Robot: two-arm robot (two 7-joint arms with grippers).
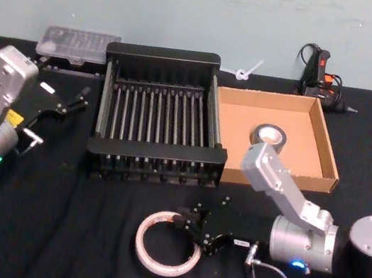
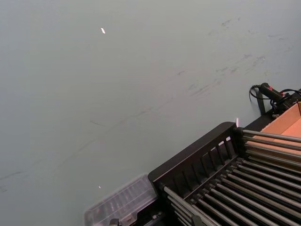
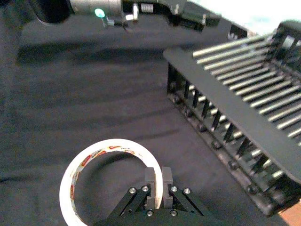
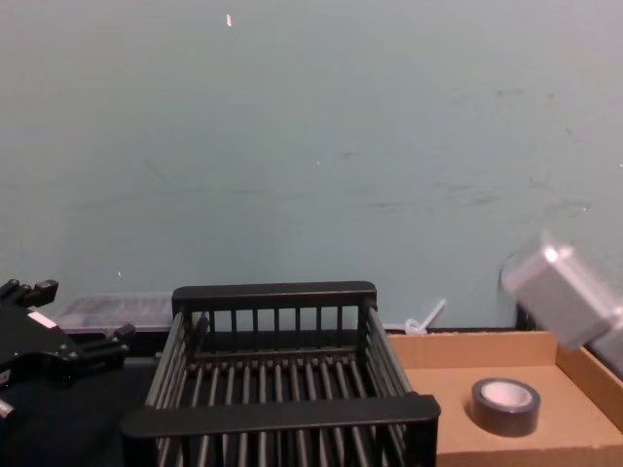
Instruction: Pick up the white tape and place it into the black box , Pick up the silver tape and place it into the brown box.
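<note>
- One white tape (image 3: 109,176) is just in front of the black box (image 1: 163,115), its ring pinched at the back rim by the right gripper (image 3: 158,187), fingers clamped across the band.
- The box stands just behind the tape, so the carry goes up and away from the robot.
- The silver tape (image 1: 269,135) already sits in the brown box (image 1: 322,143), right of the black one.
- The left gripper (image 1: 81,101) hangs left of the black box, fingers apart, empty.

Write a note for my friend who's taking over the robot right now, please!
Right gripper: shut on the white tape, in front of the black box.
Left gripper: parked left of the black box, holding nothing.
Done: the silver tape lies in the brown box.
Left: lift the white tape and drop it into the black box.
</note>
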